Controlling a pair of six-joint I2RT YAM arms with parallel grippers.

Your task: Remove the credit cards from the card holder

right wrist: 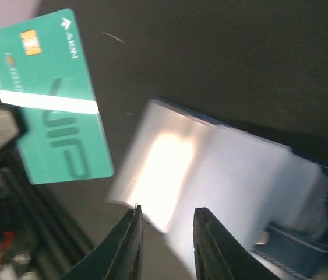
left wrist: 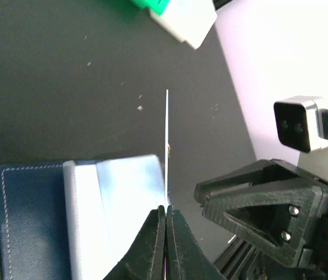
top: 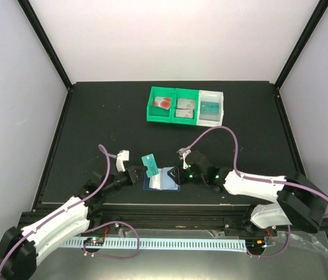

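Left gripper [left wrist: 166, 211] clamps thin teal plastic credit card [right wrist: 53, 99], card sticking out at 12 o'clock. Right gripper [right wrist: 166, 217] narrowly parted over navy folding card holder [left wrist: 30, 216].

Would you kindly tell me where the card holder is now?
The card holder lies open near the front edge of the table in the top view, between the left gripper and right gripper.

Black table [top: 105, 116] with card holder [top: 162, 181], trays [top: 161, 119]
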